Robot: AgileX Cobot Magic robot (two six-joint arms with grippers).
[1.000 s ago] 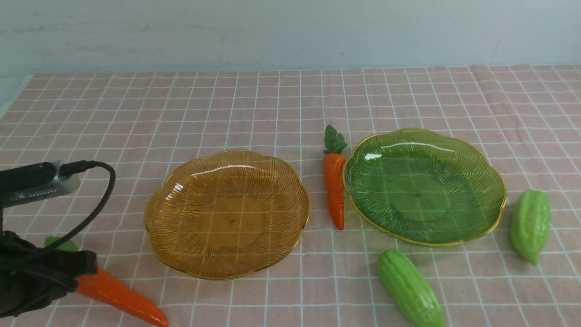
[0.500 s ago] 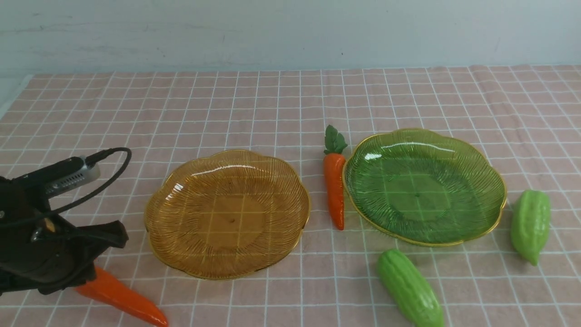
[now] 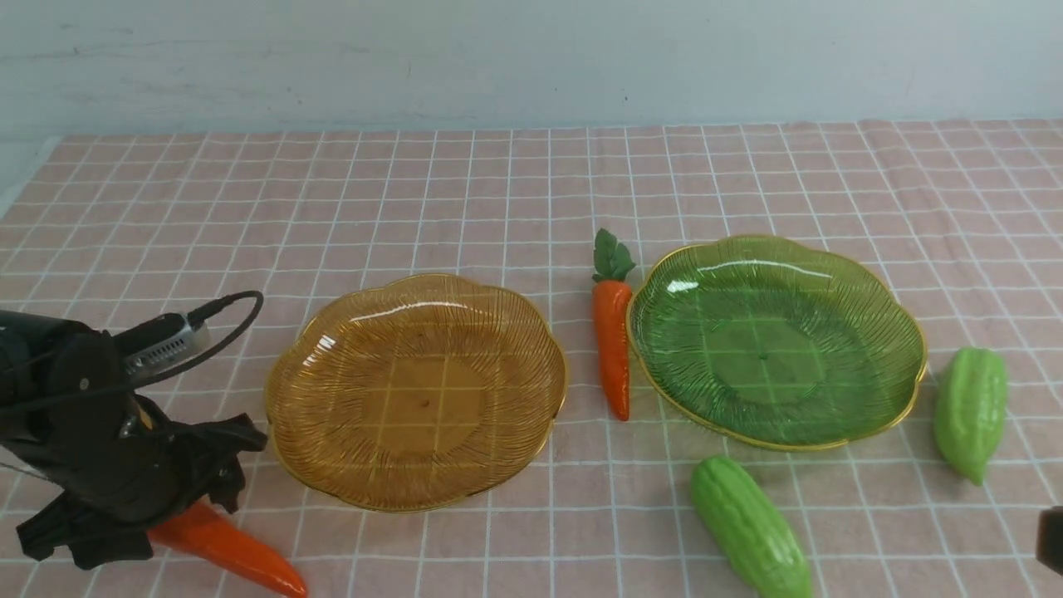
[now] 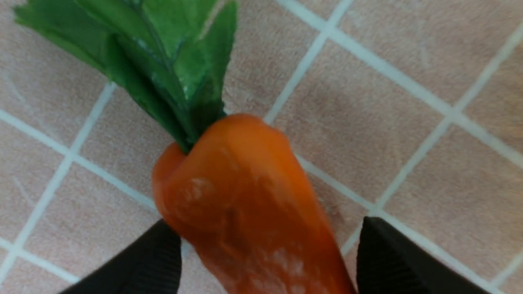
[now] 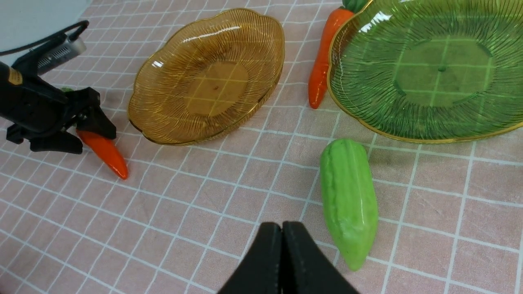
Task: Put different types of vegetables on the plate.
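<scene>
Left wrist view: carrot [image 4: 245, 204] lies between spread jaws of left hand [image 4: 265, 232].

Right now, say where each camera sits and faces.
Front: between the arms, facing forward over the table; left hand shows.
Left wrist: on that arm, over the near carrot; open fingers show.
Right wrist: on that arm, facing a gourd and amber plate; shut right hand shows.
Front and right wrist share the left hand.

front view: left gripper [image 3: 178, 519] blocks leafy top of near carrot [image 3: 232, 556], near gourd [image 3: 751, 531] cut off at btm edge
</scene>
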